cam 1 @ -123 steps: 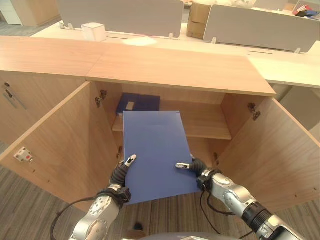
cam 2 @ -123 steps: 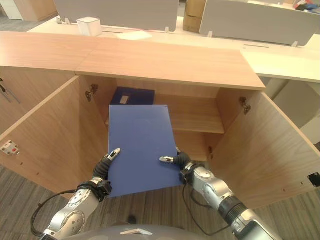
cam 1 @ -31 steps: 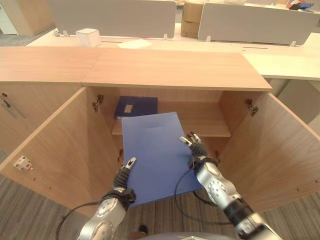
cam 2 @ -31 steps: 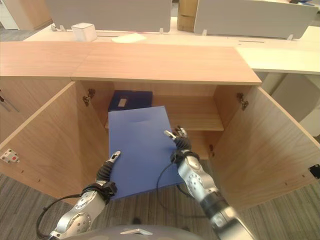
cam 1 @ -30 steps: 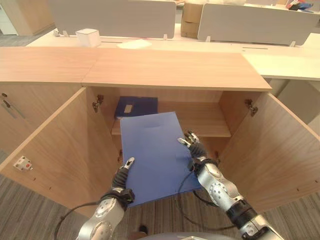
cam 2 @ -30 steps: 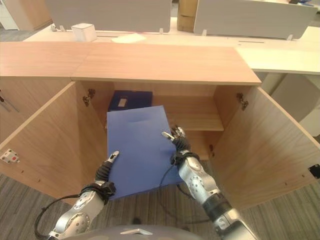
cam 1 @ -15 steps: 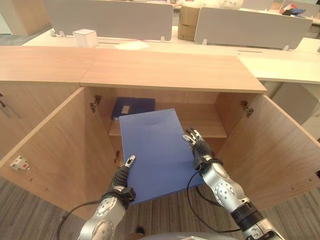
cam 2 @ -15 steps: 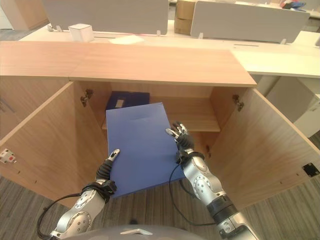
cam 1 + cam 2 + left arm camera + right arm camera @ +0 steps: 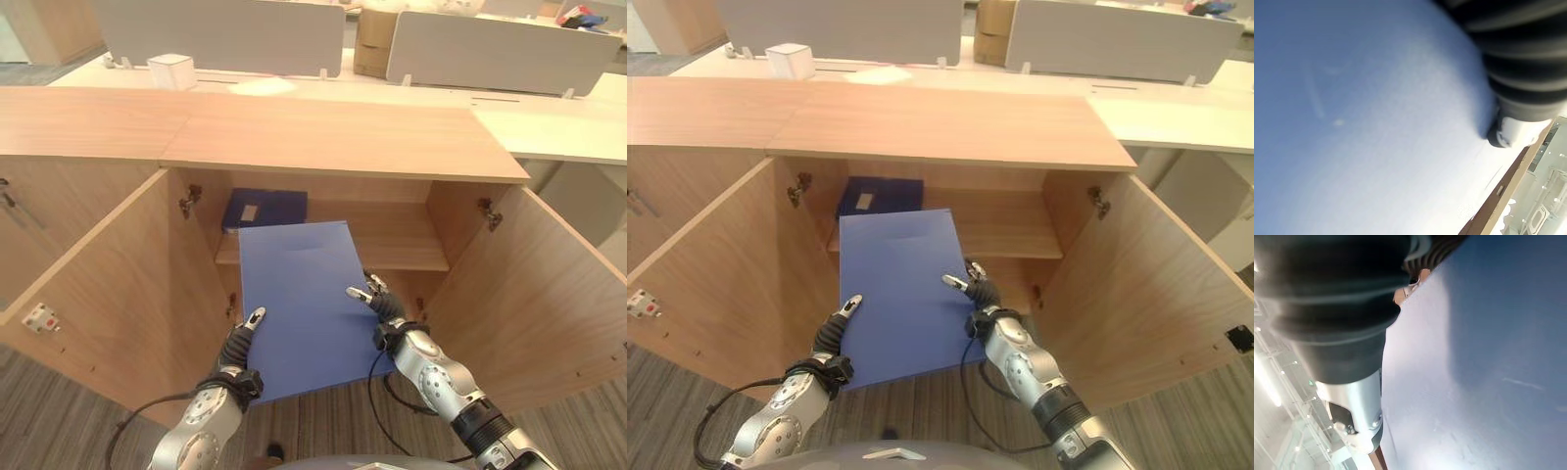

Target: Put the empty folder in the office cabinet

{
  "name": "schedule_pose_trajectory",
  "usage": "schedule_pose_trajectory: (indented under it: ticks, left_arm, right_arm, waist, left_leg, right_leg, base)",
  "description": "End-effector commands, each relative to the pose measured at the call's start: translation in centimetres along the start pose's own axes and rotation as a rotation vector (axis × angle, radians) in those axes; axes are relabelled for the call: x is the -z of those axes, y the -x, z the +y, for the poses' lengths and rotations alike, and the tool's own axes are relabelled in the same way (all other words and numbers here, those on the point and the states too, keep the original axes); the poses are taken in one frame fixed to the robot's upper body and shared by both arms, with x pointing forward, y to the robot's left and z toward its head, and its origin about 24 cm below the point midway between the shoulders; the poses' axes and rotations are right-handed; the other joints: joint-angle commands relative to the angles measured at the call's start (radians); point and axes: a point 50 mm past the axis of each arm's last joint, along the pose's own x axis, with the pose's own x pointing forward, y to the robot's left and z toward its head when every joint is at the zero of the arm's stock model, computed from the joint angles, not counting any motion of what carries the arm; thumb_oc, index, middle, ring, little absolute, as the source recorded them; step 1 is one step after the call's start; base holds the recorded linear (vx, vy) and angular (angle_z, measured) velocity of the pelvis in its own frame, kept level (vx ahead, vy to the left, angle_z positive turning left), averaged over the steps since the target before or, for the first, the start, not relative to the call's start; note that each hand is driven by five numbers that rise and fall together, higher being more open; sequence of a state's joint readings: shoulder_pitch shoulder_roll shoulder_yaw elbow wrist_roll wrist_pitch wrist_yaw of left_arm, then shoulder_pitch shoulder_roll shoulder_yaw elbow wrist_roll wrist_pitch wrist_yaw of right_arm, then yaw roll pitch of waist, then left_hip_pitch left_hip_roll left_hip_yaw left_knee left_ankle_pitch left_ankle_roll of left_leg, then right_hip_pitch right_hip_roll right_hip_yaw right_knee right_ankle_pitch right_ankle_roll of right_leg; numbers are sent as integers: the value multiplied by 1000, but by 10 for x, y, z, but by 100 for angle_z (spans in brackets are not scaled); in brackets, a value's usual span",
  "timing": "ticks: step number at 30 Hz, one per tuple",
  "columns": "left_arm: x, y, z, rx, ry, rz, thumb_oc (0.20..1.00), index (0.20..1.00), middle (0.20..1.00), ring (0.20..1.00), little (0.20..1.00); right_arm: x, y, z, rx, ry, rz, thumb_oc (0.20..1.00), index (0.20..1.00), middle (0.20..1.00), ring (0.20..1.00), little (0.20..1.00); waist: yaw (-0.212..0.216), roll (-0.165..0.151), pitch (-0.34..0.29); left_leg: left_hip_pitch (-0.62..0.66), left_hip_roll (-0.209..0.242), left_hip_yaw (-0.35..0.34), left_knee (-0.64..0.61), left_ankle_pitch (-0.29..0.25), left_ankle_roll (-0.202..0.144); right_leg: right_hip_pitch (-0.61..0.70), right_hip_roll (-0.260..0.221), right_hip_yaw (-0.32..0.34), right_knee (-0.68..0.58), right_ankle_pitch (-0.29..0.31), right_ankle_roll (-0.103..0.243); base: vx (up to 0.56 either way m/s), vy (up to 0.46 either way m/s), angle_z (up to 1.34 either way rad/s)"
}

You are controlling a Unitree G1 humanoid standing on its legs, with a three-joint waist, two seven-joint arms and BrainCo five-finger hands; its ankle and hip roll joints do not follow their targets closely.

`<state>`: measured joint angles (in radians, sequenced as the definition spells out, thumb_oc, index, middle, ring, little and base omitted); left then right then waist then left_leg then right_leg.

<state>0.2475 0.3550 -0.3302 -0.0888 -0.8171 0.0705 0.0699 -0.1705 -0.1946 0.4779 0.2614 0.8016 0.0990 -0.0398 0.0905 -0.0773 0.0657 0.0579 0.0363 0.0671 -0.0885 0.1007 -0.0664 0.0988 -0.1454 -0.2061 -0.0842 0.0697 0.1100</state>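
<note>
Open-plan office: wooden cabinet (image 9: pixel 323 137), desks (image 9: pixel 549 122) with grey partitions (image 9: pixel 220 29) (cardboard boxes (image 9: pixel 370 39) behind).

The flat blue folder (image 9: pixel 306 299) has a smooth, matt cover that looks like card or thin plastic, with faint scuff lines in the wrist views. The open office cabinet (image 9: pixel 118 284) is light wood-grain laminate, satin and smooth, with small metal hinges (image 9: pixel 189 201). Its counter (image 9: pixel 333 137) top has the same wood finish. A darker blue box file (image 9: pixel 265 208) on the wooden shelf (image 9: pixel 402 240) looks matt too. The floor (image 9: pixel 59 421) is rough, striped grey carpet.
</note>
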Motion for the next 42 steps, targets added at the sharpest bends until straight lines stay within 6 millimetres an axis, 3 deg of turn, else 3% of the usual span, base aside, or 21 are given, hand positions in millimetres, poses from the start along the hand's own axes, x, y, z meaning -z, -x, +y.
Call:
schedule_pose_trajectory:
  ticks: [1, 11, 12, 13, 14, 27, 28, 32, 35, 37, 38, 39, 42]
  left_arm:
    - [-39, -1, -33, 210, -50, -171, 200, 200, 200, 200, 200]
    - [-36, -6, -43, 272, -49, -149, 200, 200, 200, 200, 200]
    - [-36, -6, -43, 272, -49, -149, 200, 200, 200, 200, 200]
    - [-36, -6, -43, 272, -48, -151, 200, 200, 200, 200, 200]
    - [-36, -7, -44, 276, -47, -149, 200, 200, 200, 200, 200]
    - [-34, -9, -43, 261, -41, -150, 200, 200, 200, 200, 200]
    - [-34, -10, -40, 247, -59, -151, 1000, 1000, 1000, 1000, 1000]
    - [-38, -8, -32, 209, -144, -167, 1000, 1000, 1000, 1000, 1000]
    - [-36, -4, -13, 133, -254, -153, 1000, 1000, 1000, 1000, 1000]
    - [-18, 0, 27, -37, -423, -51, 1000, 1000, 1000, 1000, 1000]
    - [-17, 0, 27, -37, -424, -52, 1000, 1000, 1000, 1000, 1000]
    - [-9, 4, 41, -98, -463, -2, 1000, 1000, 1000, 1000, 1000]
    - [28, 27, 98, -314, -614, 236, 1000, 1000, 1000, 1000, 1000]
  right_arm:
    - [-6, -15, 32, -144, 28, -2, 1000, 1000, 1000, 1000, 1000]
    - [7, -18, 46, -264, 115, 96, 1000, 1000, 1000, 1000, 1000]
    - [7, -18, 46, -264, 115, 96, 843, 843, 843, 843, 843]
    - [7, -18, 45, -259, 113, 96, 294, 294, 294, 294, 294]
    - [7, -18, 46, -263, 111, 91, 200, 200, 200, 200, 200]
    - [0, -15, 39, -218, 57, 33, 200, 200, 200, 200, 200]
    - [-3, -15, 34, -187, 34, 12, 200, 200, 200, 200, 200]
    - [-9, -16, 23, -123, 11, -30, 200, 200, 200, 200, 200]
    - [-15, -16, 10, -41, -19, -65, 200, 200, 200, 200, 200]
    - [-19, -15, -6, 44, -61, -97, 200, 200, 200, 200, 200]
    - [-19, -15, -6, 44, -61, -97, 200, 200, 200, 200, 200]
    - [-20, -15, -12, 72, -70, -103, 200, 200, 200, 200, 200]
    - [-18, -9, -28, 148, -105, -107, 200, 200, 200, 200, 200]
  waist:
    - [21, -40, 14]
    - [47, -46, 21]
    - [47, -46, 21]
    - [47, -46, 21]
    - [47, -45, 20]
    - [29, -38, 10]
    - [24, -36, 9]
    - [18, -33, 7]
    - [19, -30, 9]
    - [26, -26, 12]
    - [26, -26, 13]
    - [30, -24, 15]
    - [42, -21, 24]
  left_leg:
    - [9, 14, -17, 1, -135, 2]
    - [-1, 6, -27, 1, -133, 5]
    - [-1, 6, -27, 1, -133, 5]
    - [-1, 5, -26, 1, -133, 5]
    - [-1, 3, -26, 1, -135, 7]
    - [8, 0, -20, 1, -141, 11]
    - [10, 0, -19, 1, -141, 11]
    - [11, 1, -18, 1, -142, 11]
    - [11, 2, -19, 1, -141, 11]
    - [7, 2, -21, 1, -139, 11]
    - [8, 2, -21, 1, -139, 11]
    - [6, 2, -21, 1, -139, 11]
    - [-3, 1, -21, 1, -135, 11]
  right_leg:
    - [3, -122, -13, 18, -18, 82]
    - [-2, -127, -22, 22, -14, 83]
    - [-2, -127, -22, 22, -14, 83]
    - [-2, -128, -23, 22, -14, 84]
    - [-2, -128, -21, 22, -14, 84]
    - [1, -132, -16, 23, -16, 85]
    - [1, -132, -12, 23, -16, 85]
    - [1, -131, -8, 23, -18, 84]
    - [1, -131, -8, 22, -17, 84]
    - [-2, -130, -10, 20, -16, 85]
    - [-1, -130, -11, 20, -16, 85]
    - [-3, -131, -11, 21, -15, 86]
    - [-12, -130, -14, 24, -16, 89]
  base:
    - [-13, 0, 9]
    - [-12, -1, 6]
    - [0, 0, 0]
    - [0, 0, 0]
    - [0, 0, 0]
    - [0, 0, 0]
    - [0, 0, 0]
    - [0, 0, 0]
    - [0, 0, 0]
    - [0, 0, 0]
    - [0, 0, 0]
    - [0, 0, 0]
    - [-3, 4, -1]
